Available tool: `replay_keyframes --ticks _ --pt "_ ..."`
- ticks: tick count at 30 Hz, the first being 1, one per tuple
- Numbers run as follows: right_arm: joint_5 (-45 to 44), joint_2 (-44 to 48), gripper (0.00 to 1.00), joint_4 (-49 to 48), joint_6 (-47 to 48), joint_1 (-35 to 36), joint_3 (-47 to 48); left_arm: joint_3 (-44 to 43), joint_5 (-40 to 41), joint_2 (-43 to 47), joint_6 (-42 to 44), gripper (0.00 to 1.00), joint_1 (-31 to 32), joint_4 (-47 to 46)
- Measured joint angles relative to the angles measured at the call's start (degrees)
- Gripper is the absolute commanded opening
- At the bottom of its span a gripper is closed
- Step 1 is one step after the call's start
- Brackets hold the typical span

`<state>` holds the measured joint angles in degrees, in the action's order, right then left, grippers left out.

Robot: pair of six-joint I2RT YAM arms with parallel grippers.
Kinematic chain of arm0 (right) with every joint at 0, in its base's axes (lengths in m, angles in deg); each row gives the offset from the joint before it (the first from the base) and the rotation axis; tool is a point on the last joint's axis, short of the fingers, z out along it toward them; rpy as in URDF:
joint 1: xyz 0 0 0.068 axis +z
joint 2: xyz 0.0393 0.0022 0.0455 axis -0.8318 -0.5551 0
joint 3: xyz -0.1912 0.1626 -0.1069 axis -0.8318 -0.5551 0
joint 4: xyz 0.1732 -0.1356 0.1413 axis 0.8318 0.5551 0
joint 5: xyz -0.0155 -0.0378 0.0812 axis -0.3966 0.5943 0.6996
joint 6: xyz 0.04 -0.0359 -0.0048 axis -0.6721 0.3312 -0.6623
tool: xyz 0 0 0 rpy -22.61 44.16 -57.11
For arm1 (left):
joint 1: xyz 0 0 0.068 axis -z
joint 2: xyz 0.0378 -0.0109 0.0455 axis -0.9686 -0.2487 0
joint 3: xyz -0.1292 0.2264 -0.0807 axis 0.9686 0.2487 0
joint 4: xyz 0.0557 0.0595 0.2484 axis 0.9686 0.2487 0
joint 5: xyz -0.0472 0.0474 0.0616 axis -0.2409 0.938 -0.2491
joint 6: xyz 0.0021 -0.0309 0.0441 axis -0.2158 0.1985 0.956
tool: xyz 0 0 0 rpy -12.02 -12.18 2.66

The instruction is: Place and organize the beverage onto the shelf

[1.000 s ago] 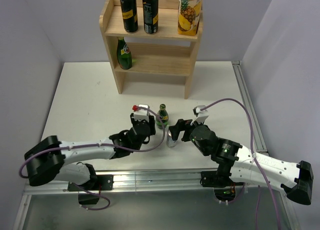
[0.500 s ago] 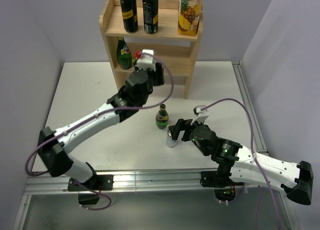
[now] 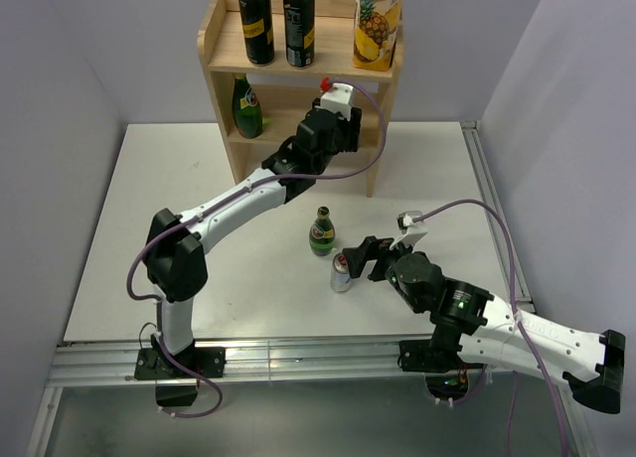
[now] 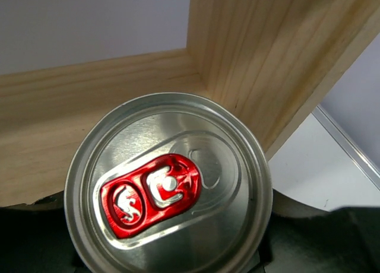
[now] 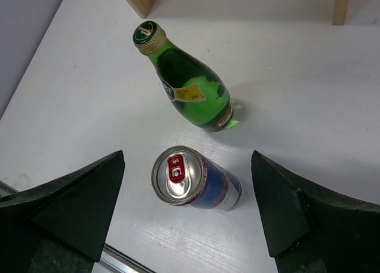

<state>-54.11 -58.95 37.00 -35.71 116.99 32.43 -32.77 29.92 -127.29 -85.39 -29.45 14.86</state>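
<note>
Seen from above, the left gripper (image 3: 336, 129) sits inside the lower tier of the shelf (image 3: 298, 72), right of the shelved green bottle (image 3: 246, 106). Two black cans (image 3: 256, 22) and a juice carton (image 3: 378, 25) stand on the shelf's top tier. In front of the shelf, the loose green bottle (image 3: 321, 231) and the standing can (image 3: 342, 272) rest on the surface (image 3: 159, 209).

In the left wrist view, that gripper is closed on the held can (image 4: 169, 190), upright by the shelf's inner corner.

In the right wrist view, the right gripper (image 5: 187, 159) is spread wide and holds nothing. The standing can is below and beyond its fingers, untouched.
</note>
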Motion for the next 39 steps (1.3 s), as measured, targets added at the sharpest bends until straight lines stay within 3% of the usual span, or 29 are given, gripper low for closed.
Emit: replay_keyframes --ticks 30,31,34,35,39 --pt "-0.9 3.5 0.94 3.5 -1.3 0.0 -3.1 -13.3 -1.4 -15.2 -0.9 0.01 0.2 -5.6" --pt "-0.9 3.5 0.94 3.6 -1.3 0.0 -3.1 -13.3 -1.4 -15.3 -0.9 0.03 0.2 -5.6" --pt "-0.9 3.5 0.94 3.6 -1.3 0.0 -3.1 -13.3 -1.4 -15.3 -1.0 0.28 0.2 -5.6" --pt "-0.9 3.5 0.94 3.6 -1.3 0.0 -3.1 -13.3 -1.4 -15.3 -1.0 0.42 0.2 -5.6" --pt "-0.9 3.4 0.94 3.6 -1.3 0.0 -3.1 -13.3 -1.4 -15.3 -1.0 0.65 0.2 -5.7"
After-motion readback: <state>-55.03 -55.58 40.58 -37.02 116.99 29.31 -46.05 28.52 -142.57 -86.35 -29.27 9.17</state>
